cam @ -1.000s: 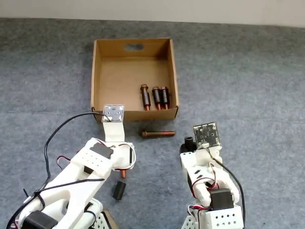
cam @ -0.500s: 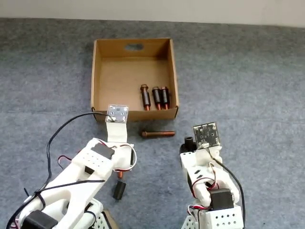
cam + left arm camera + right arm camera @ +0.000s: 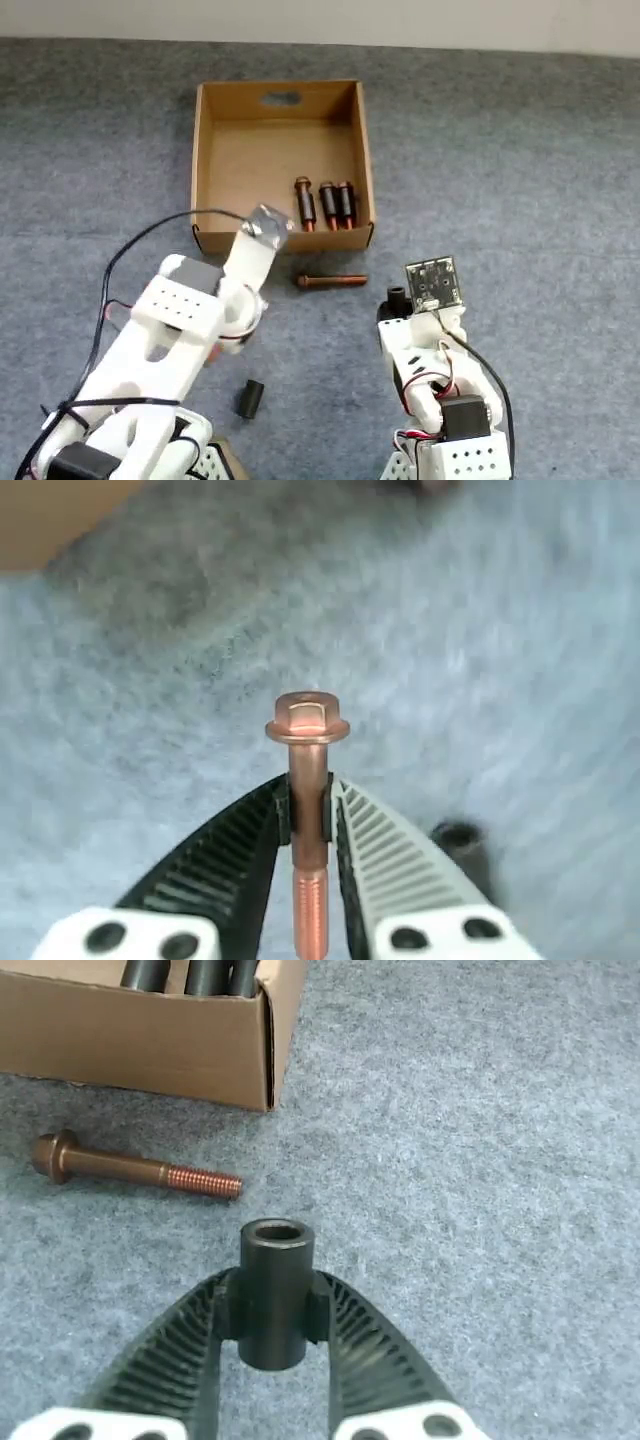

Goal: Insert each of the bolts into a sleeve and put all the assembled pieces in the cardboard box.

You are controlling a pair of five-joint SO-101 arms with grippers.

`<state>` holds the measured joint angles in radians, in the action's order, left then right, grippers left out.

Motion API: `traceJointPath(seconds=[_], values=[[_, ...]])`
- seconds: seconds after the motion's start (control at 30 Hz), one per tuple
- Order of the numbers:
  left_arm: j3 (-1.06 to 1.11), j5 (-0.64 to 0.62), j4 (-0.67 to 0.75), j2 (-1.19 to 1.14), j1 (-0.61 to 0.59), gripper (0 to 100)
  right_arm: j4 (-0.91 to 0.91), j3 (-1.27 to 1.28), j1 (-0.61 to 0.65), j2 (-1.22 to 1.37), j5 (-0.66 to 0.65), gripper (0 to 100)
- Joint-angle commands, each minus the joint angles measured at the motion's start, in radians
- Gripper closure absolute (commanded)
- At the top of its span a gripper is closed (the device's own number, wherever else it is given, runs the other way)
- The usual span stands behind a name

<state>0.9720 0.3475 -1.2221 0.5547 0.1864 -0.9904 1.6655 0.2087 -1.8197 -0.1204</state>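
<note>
The left hand (image 3: 310,792) was clamped on a copper bolt (image 3: 308,730). The bolt's long axis ran out along the fingers, flanged head foremost and thread back toward the wrist. The right hand (image 3: 272,1282) was clamped on a black sleeve (image 3: 272,1250), bore open at its far end, apart to the bolt's right over the table (image 3: 520,150). By my judgement, the thread had to turn toward that bore. No writing was legible.

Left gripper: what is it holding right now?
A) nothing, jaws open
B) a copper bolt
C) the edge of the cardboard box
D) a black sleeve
B: in the left wrist view the left gripper is shut on the shank of a copper bolt, while the black sleeve sits in the right gripper.
</note>
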Motion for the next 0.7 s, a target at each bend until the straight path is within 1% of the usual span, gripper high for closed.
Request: traceJointPath(seconds=[0.0, 0.13, 0.2, 0.3, 0.37, 0.4, 0.5, 0.67], values=[[0.067, 0.249, 0.043, 0.005, -0.056, 99, 0.001, 0.008, -0.013, -0.012, 0.0, 99.3], [0.136, 0.249, 0.15, 0.005, -0.054, 99, 0.001, 0.008, -0.013, -0.012, 0.0, 99.3], [0.142, 0.249, 0.178, 0.004, -0.058, 98, 0.001, 0.008, -0.013, -0.012, 0.0, 99.3], [0.142, 0.244, 0.183, 0.004, -0.062, 89, 0.001, 0.008, -0.013, -0.012, 0.0, 99.3], [0.142, 0.199, 0.183, 0.004, -0.062, 83, 0.001, 0.008, -0.013, -0.012, 0.0, 99.3], [0.14, 0.175, 0.187, 0.004, -0.062, 82, 0.001, 0.008, -0.013, -0.012, 0.0, 99.3], [0.139, 0.152, 0.192, 0.004, -0.056, 84, 0.001, 0.008, -0.013, -0.012, 0.0, 99.3], [0.18, 0.15, 0.269, 0.002, -0.056, 86, -0.001, 0.008, -0.015, -0.012, 0.0, 99.3]])
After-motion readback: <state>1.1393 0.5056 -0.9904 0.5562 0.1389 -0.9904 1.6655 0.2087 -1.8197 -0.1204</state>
